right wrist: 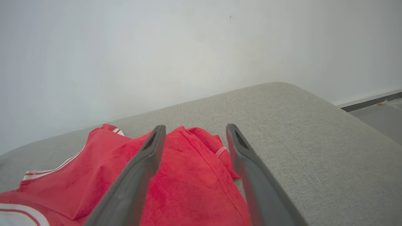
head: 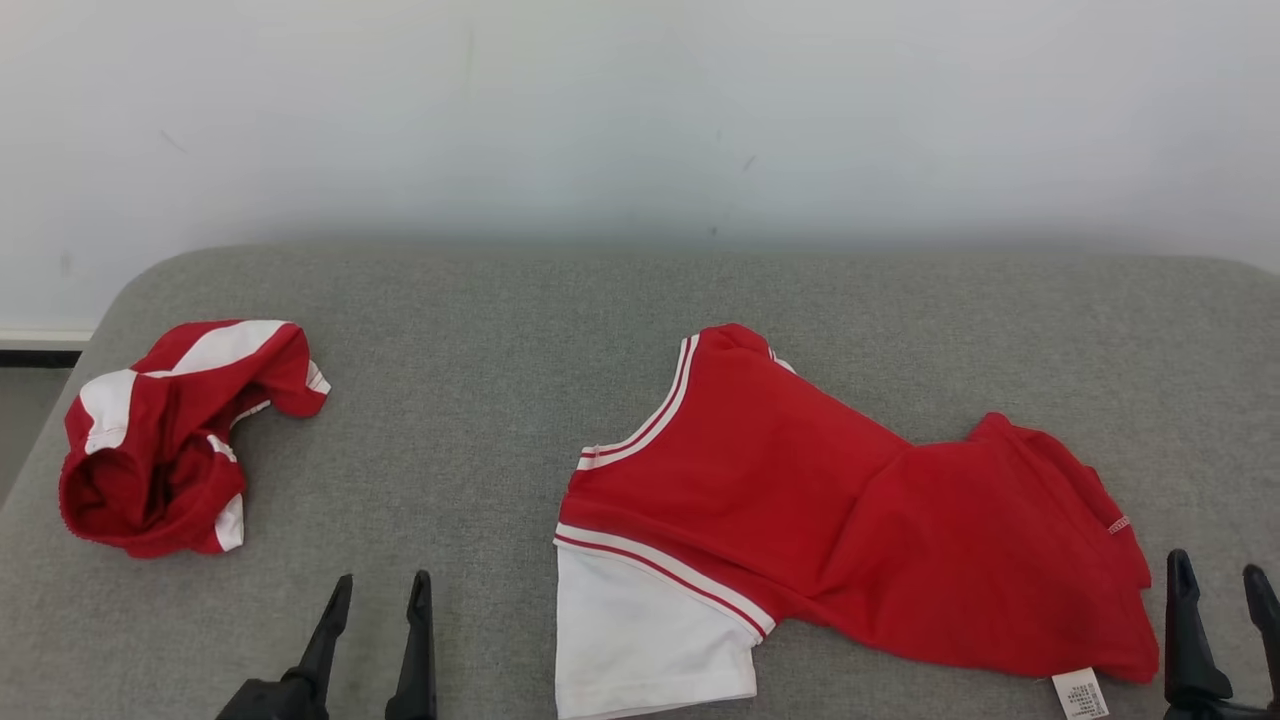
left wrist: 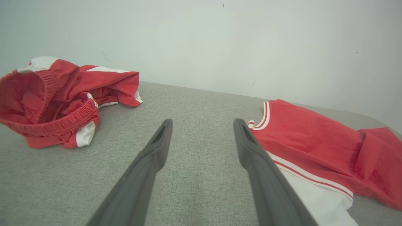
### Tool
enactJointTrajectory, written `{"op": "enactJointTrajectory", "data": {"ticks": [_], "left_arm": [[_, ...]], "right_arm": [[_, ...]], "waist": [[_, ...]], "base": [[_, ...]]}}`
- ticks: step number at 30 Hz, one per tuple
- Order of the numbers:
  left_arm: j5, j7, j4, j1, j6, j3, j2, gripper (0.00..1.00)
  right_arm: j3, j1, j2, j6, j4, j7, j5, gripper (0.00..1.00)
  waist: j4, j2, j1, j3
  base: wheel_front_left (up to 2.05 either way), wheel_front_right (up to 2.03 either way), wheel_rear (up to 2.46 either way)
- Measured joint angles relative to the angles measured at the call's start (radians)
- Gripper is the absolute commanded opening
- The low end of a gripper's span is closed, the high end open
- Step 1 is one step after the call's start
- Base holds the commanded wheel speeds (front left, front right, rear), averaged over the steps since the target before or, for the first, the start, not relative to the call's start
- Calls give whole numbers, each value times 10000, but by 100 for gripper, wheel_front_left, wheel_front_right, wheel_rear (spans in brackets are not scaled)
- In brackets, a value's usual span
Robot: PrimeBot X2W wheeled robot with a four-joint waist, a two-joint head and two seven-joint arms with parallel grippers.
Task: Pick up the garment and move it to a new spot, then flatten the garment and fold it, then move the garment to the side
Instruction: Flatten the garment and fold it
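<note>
A red T-shirt with white sleeves and striped trim lies loosely spread on the grey cushion, its hem end bunched at the right; it also shows as the T-shirt and the T-shirt in the wrist views. Its white sleeve points toward the front edge, and a care label sticks out at the lower right. My left gripper stands open over bare cushion, left of the sleeve. My right gripper is open just right of the bunched hem, holding nothing.
A crumpled pair of red and white shorts lies at the cushion's left end, seen too as the shorts. The grey cushion meets a white wall behind. Its rounded right corner drops to the floor.
</note>
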State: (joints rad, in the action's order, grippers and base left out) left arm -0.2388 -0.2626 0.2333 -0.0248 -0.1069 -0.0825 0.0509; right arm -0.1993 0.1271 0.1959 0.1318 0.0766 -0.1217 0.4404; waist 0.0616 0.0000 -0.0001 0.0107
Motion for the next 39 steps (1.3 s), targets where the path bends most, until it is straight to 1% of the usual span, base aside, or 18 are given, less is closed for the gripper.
{"op": "enactJointTrajectory", "data": {"ticks": [7, 11, 15, 22, 26, 39], "left_arm": [[29, 0, -213, 267, 4, 416, 82, 100], [90, 0, -337, 465, 12, 594, 115, 100], [134, 0, -453, 643, 17, 757, 151, 100], [257, 0, -594, 908, 29, 851, 217, 100], [282, 0, -723, 1081, 117, 815, 196, 100], [364, 0, -811, 1096, 90, 642, 180, 100]], "right_arm": [[405, -62, -104, 0, -800, -215, -362, 100], [771, -76, -230, 0, -1035, -295, -529, 100], [1239, -71, -291, 0, -970, -322, -660, 100], [1551, 12, -355, 0, -750, -548, -815, 100], [1605, 196, -387, 0, -667, -663, -909, 100], [1645, 476, -650, 0, -512, -813, -1254, 100]], "waist": [[-283, 0, 1, -237], [-428, 0, 1, -352], [-561, 0, 1, -462], [-690, 0, 1, -646], [-741, 0, 0, -707], [-770, 0, 1, -734]], "base": [[0, 0, 0], [0, 0, 0], [0, 0, 0], [0, 0, 0], [0, 0, 0], [0, 0, 0]]}}
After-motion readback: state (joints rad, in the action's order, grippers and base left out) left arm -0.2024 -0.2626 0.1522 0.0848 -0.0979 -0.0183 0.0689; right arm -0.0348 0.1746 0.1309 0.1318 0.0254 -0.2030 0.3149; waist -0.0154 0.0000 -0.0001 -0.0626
